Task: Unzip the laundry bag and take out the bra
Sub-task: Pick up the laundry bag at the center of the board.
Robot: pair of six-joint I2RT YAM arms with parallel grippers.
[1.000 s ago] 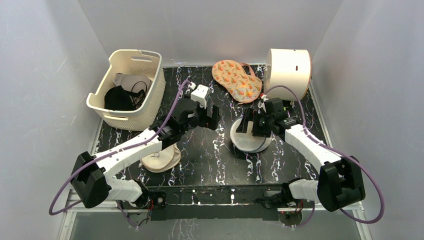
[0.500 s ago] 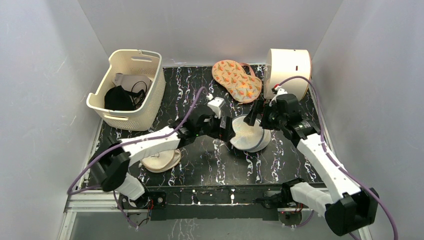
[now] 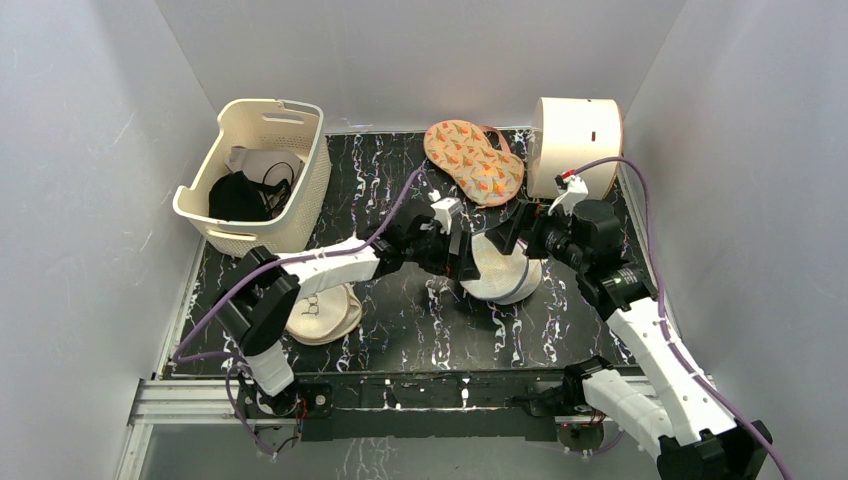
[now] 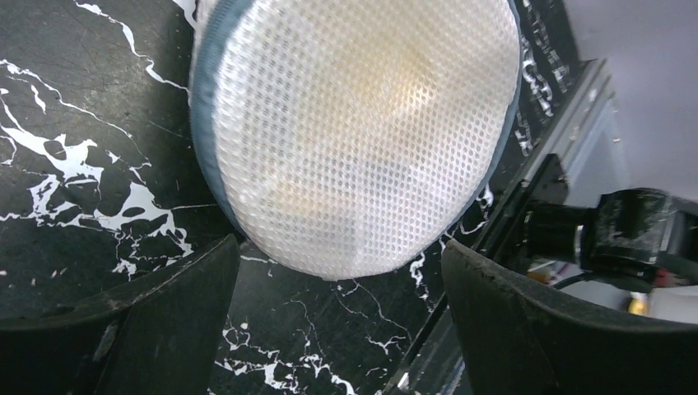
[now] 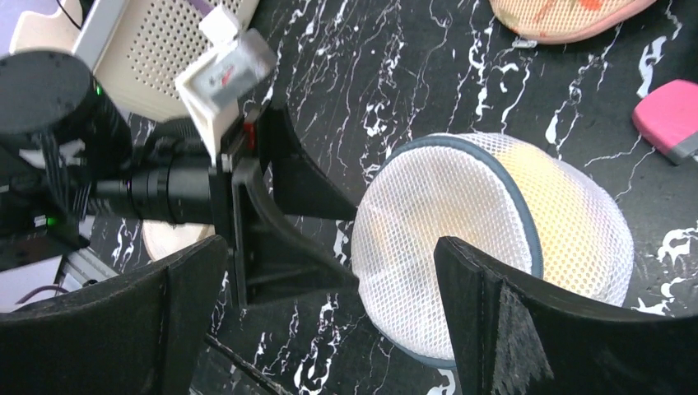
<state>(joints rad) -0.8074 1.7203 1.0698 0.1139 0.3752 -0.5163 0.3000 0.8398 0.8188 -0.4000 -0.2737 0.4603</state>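
Overhead, laundry bag [image 3: 503, 272]: resting on the marble table [image 3: 420, 330] between the two arms, domed side up, zipper closed as far as can be told.
Overhead, left gripper [image 3: 466, 258]: reaching in from the left, just beside the bag's near-left edge, probably to steady it or find the zipper.
Overhead, right gripper [image 3: 507, 236]: tilted down at the far side of the bag, facing the left one across it.
Overhead, surroundings: beige pouch [image 3: 322, 314] under the left arm, well apart; basket [image 3: 262, 178] far left.

Left wrist, laundry bag [image 4: 354, 132]: white mesh dome filling the frame, grey zipper rim [image 4: 201, 136] curving down its left side.
Left wrist, bra [image 4: 411, 90]: only a warm yellowish patch behind the mesh, so judged to be shut inside.
Left wrist, left gripper [image 4: 339, 251]: jaws spread wide, gripping nothing, bag's lower edge just ahead of the gap.

Right wrist, laundry bag [image 5: 486, 239]: seam arcing over the dome; puller not made out.
Right wrist, right gripper [image 5: 329, 245]: jaws fully apart, empty, hanging above the bag.
Right wrist, step in hand: locating the zipper pull; unzipping not yet begun.
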